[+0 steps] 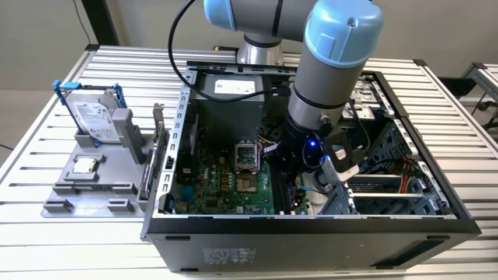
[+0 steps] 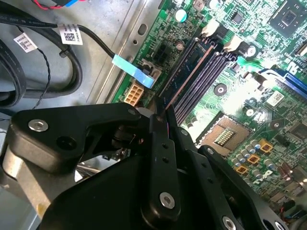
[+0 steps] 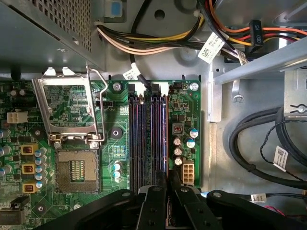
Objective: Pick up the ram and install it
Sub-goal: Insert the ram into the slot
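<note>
- Your black end effector point(image 3: 168, 178) reaches down into the open dark grey metal computer case point(image 1: 311, 224) on the slatted metal table point(image 1: 93, 245); its fingers look drawn together and clamped on the middle of the long, thin blue-green ram point(image 2: 184, 72).
- The ram stands on edge along the outermost of the black-and-blue memory slots point(image 3: 144, 134), on the side away from the silver processor socket point(image 3: 76, 170); you cannot tell whether it is seated or just resting in the slot mouth.
- Its long axis runs parallel to the slots, its middle in the end effector, both ends towards the white slot latches point(image 2: 211, 29).
- Likely risks: a slight tilt or offset could put the edge on the slot wall, so pressing could bend the green motherboard point(image 3: 187, 105); pressure at one end alone could leave the far end raised and unlatched.
</note>
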### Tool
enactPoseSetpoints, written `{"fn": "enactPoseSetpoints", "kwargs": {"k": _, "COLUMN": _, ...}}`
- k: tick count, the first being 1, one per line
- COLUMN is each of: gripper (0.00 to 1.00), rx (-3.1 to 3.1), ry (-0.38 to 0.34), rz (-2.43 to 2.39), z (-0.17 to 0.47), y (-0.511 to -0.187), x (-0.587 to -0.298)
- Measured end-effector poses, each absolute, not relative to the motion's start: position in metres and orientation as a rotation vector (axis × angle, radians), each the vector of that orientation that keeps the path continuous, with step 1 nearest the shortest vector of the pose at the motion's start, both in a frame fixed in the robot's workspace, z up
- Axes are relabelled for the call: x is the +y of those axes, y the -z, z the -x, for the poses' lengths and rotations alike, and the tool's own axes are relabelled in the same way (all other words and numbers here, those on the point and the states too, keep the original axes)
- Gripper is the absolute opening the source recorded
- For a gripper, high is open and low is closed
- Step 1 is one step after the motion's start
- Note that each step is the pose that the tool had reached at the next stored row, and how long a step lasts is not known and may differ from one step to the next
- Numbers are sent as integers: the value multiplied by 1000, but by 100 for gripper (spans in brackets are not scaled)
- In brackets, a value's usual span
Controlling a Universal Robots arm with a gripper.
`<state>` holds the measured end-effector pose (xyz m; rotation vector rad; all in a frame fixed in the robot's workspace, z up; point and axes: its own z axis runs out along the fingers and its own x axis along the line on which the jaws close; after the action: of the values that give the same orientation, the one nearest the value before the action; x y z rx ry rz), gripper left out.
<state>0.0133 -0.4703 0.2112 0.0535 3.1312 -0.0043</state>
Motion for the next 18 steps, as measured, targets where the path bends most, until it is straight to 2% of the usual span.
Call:
{"fn": "enactPoseSetpoints", "kwargs": {"k": 12, "gripper": 0, "rx": 3131, "ry": 3, "rz": -53, "z": -13, "y": -211, "x": -470}}
{"fn": "enactPoseSetpoints", "kwargs": {"k": 13, "gripper": 100, "rx": 3131, "ry": 2, "rz": -53, "z": -13, "y": -210, "x": -470}}
{"fn": "enactPoseSetpoints", "kwargs": {"k": 18, "gripper": 100, "rx": 3131, "ry": 5, "rz": -54, "z": -13, "y": -211, "x": -470}}
